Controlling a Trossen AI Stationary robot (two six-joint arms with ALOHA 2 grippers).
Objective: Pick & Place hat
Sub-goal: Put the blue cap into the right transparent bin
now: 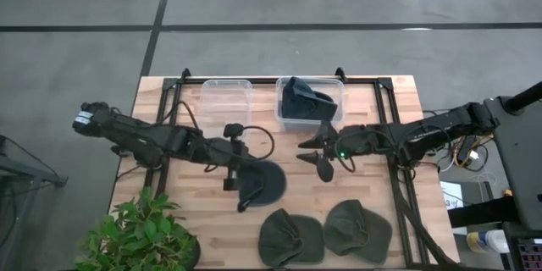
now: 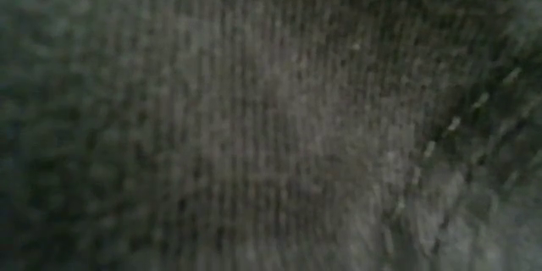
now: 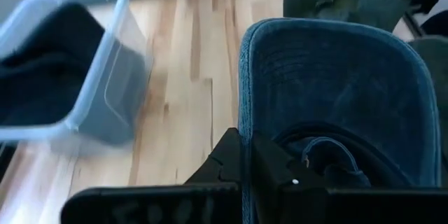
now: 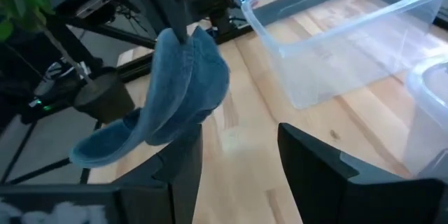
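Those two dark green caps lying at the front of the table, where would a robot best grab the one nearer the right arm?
Probably by the edge of the right dark green cap, coming straight down from above. It lies flat and soft on the wooden table, so a pinched rim or fold gives the open right gripper something thin to close on.

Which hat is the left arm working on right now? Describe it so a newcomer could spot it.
Start at the empty clear bin on the wooden table's far side, then come toward the near edge: the blue hat hangs from the left gripper. Unlike the two green hats lying flat near the front edge, it is lifted and pinched at its edge.
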